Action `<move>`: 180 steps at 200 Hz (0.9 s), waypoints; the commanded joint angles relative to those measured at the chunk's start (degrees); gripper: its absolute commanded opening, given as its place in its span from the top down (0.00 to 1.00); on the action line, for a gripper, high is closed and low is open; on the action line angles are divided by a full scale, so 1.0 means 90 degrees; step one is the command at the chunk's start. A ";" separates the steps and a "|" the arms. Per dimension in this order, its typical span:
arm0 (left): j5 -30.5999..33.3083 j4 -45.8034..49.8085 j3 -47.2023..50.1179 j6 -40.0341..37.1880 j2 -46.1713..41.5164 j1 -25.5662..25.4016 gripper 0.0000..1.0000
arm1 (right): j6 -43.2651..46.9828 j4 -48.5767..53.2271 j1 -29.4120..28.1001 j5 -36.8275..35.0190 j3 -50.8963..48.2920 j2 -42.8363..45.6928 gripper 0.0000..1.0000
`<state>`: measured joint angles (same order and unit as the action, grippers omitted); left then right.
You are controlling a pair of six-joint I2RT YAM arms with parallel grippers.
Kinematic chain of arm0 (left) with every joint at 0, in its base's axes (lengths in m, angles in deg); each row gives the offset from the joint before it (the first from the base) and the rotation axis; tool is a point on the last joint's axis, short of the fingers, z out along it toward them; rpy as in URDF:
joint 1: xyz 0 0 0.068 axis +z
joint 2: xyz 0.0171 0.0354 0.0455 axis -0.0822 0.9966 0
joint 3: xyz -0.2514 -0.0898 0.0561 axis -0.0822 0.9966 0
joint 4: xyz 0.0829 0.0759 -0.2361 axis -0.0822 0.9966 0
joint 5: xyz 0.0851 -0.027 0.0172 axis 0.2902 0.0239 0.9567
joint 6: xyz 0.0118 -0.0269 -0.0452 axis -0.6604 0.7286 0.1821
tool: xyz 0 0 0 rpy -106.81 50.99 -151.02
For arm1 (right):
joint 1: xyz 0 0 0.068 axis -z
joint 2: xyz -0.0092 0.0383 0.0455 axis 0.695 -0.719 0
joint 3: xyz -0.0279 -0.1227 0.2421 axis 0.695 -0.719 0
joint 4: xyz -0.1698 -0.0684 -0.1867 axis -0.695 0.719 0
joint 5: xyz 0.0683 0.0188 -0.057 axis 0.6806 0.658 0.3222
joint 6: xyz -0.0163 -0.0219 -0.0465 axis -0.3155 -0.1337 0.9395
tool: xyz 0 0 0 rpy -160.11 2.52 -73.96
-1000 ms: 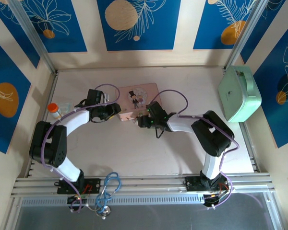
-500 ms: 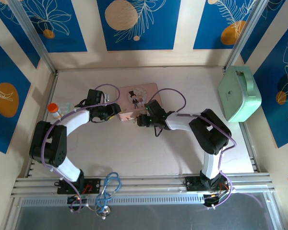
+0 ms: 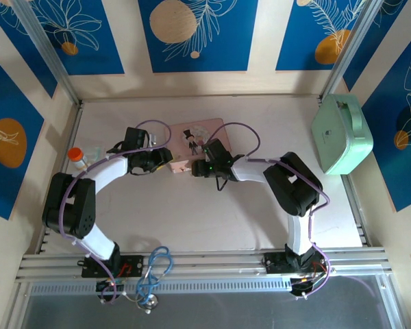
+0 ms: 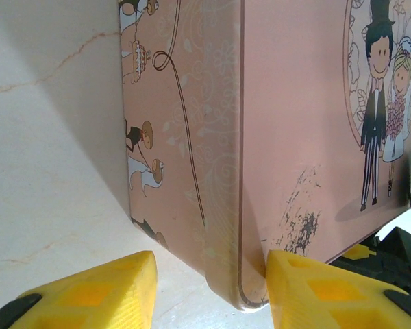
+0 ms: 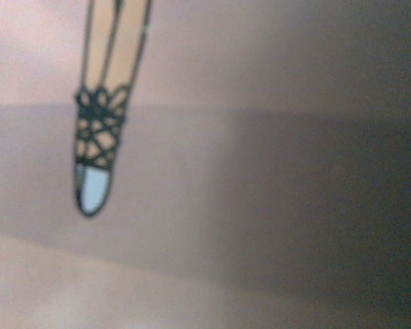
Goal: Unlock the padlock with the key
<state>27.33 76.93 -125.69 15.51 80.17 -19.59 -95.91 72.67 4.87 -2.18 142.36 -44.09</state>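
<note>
The padlock and the key are hidden or out of view. A pink tin (image 3: 197,137) printed with a cartoon couple lies at the table's middle back. My left gripper (image 3: 167,159) is at the tin's near left corner. In the left wrist view its yellow fingertips (image 4: 89,295) straddle that corner of the pink tin (image 4: 294,123). The right pad touches the lid and the left pad stands apart from the side wall, so the gripper is open. My right gripper (image 3: 200,167) presses against the tin's near edge. The right wrist view is a blurred close-up of pink tin surface (image 5: 260,103), with the fingers unseen.
A mint-green case (image 3: 342,133) leans at the right wall. A small bottle with an orange cap (image 3: 77,157) stands at the left edge. Loose cables (image 3: 155,269) hang over the front rail. Bare table lies in front of the tin.
My right arm has slid left and slightly back, bringing its gripper up against the tin's near edge. The left arm has stayed where it was.
</note>
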 commanded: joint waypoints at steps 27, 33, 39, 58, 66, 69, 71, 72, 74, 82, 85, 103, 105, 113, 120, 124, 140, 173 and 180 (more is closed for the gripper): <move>-0.0066 0.0157 -0.0090 -0.0190 0.0163 -0.0044 0.57 | 0.0087 0.0074 -0.0005 0.0188 0.0207 -0.0350 0.53; -0.0069 0.0164 -0.0090 -0.0198 0.0165 -0.0033 0.57 | 0.0101 0.0091 -0.0005 0.0189 0.0235 -0.0376 0.55; -0.0065 0.0171 -0.0098 -0.0212 0.0162 -0.0030 0.57 | 0.0101 0.0110 -0.0016 0.0179 0.0254 -0.0388 0.57; -0.0056 0.0176 -0.0090 -0.0237 0.0158 -0.0038 0.57 | 0.0065 0.0179 -0.0021 0.0159 0.0305 -0.0411 0.65; -0.0059 0.0182 -0.0081 -0.0237 0.0158 -0.0040 0.57 | 0.0039 0.0210 -0.0024 0.0145 0.0314 -0.0406 0.67; -0.0060 0.0178 -0.0080 -0.0238 0.0161 -0.0031 0.57 | 0.0026 0.0223 -0.0024 0.0133 0.0308 -0.0394 0.68; -0.0054 0.0179 -0.0070 -0.0234 0.0159 -0.0038 0.57 | 0.0019 0.0233 -0.0032 0.0131 0.0307 -0.0392 0.69; -0.0053 0.0177 -0.0070 -0.0236 0.0163 -0.0042 0.57 | 0.0011 0.0231 -0.0033 0.0126 0.0307 -0.0391 0.69; -0.0052 0.0169 -0.0070 -0.0231 0.0164 -0.0036 0.57 | 0.0006 0.0237 -0.0034 0.0122 0.0302 -0.0384 0.70; -0.0038 0.0166 -0.0063 -0.0222 0.0161 -0.0031 0.57 | -0.0031 0.0270 -0.0053 0.0097 0.0288 -0.0358 0.72; -0.0038 0.0169 -0.0061 -0.0220 0.0162 -0.0035 0.57 | -0.0051 0.0280 -0.0053 0.0087 0.0287 -0.0345 0.73; -0.0014 0.0172 -0.0051 -0.0225 0.0159 -0.0032 0.57 | -0.0173 0.0346 -0.0080 0.0091 0.0198 -0.0268 0.78; -0.0013 0.0168 -0.0051 -0.0228 0.0158 -0.0031 0.57 | -0.0187 0.0339 -0.0082 0.0091 0.0179 -0.0253 0.79; 0.0008 0.0167 -0.0051 -0.0223 0.0158 -0.0027 0.58 | -0.0236 0.0322 -0.0100 0.0098 0.0116 -0.0195 0.82; 0.0016 0.0166 -0.0045 -0.0228 0.0160 -0.0034 0.57 | -0.0268 0.0308 -0.0109 0.0096 0.0052 -0.0130 0.84; 0.0026 0.0161 -0.0050 -0.0211 0.0163 -0.0032 0.57 | -0.0291 0.0312 -0.0112 0.0086 0.0026 -0.0099 0.85; 0.0053 0.0162 -0.0051 -0.0210 0.0164 -0.0028 0.58 | -0.0404 0.0482 -0.0127 0.0002 -0.0011 0.0052 0.88; 0.0067 0.0166 -0.0066 -0.0235 0.0168 -0.0027 0.58 | -0.1397 0.2231 -0.0189 -0.0534 0.0543 0.0019 0.90; 0.0065 0.0166 -0.0070 -0.0235 0.0173 -0.0027 0.58 | -0.1724 0.2794 -0.0200 -0.0655 0.0772 -0.0071 0.91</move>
<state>27.24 76.49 -125.77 14.46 80.39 -19.59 -102.09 78.59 3.67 -3.54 145.64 -44.33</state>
